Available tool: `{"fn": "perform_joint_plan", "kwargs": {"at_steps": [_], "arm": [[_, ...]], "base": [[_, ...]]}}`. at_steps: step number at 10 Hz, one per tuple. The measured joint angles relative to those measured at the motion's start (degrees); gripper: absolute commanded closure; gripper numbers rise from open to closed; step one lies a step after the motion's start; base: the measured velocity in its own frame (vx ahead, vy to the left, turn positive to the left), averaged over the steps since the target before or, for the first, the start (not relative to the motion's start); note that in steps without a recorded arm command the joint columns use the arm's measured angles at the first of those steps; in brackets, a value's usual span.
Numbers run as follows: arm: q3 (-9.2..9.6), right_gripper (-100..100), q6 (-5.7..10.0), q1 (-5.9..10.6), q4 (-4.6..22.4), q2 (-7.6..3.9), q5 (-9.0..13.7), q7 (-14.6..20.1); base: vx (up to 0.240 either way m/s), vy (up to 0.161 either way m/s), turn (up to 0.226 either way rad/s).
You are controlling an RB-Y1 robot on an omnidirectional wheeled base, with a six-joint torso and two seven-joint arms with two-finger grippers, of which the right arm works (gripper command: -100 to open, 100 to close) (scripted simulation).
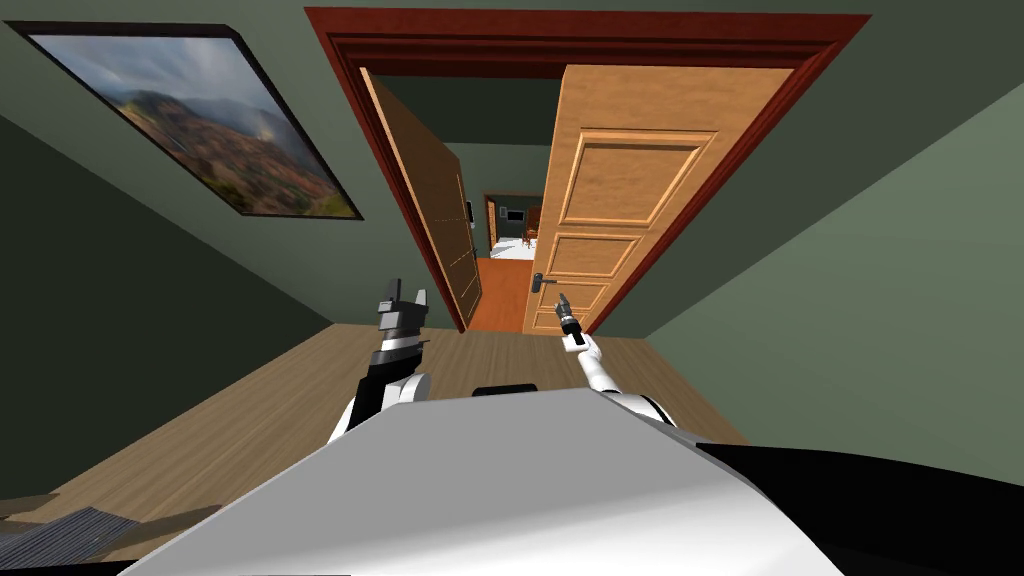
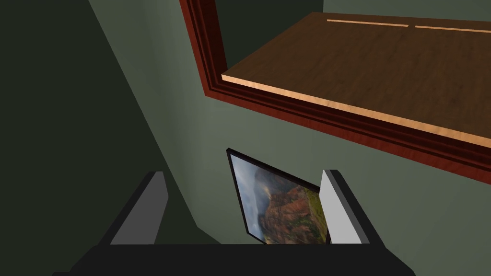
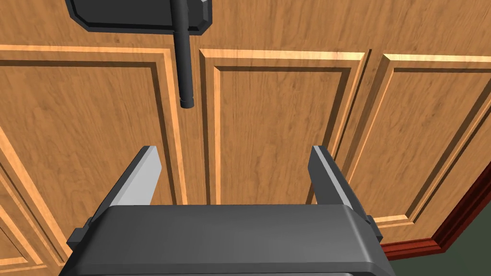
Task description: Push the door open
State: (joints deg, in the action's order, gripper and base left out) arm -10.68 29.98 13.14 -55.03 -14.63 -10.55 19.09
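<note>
A double wooden door stands in a dark red frame. Its left leaf is swung open; its right leaf stands in the frame, with a dark lever handle near its lower inner edge. My right gripper is open, close in front of the right leaf's panels, a little beside the handle and holding nothing. My left gripper is open and empty, raised near the open left leaf.
Through the gap an orange floor leads toward a far room. A framed landscape picture hangs on the green wall at left. Green walls flank the doorway on both sides. A grey mat lies on the wood floor at lower left.
</note>
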Motion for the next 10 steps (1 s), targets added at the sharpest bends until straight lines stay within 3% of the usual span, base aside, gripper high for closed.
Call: {"fn": "perform_joint_plan", "kwargs": {"at_steps": [10], "arm": [[-1.3,-100,-0.73,6.29,11.9,-1.93,-1.7,3.5]], "base": [[0.098,0.024,-0.016]]}}
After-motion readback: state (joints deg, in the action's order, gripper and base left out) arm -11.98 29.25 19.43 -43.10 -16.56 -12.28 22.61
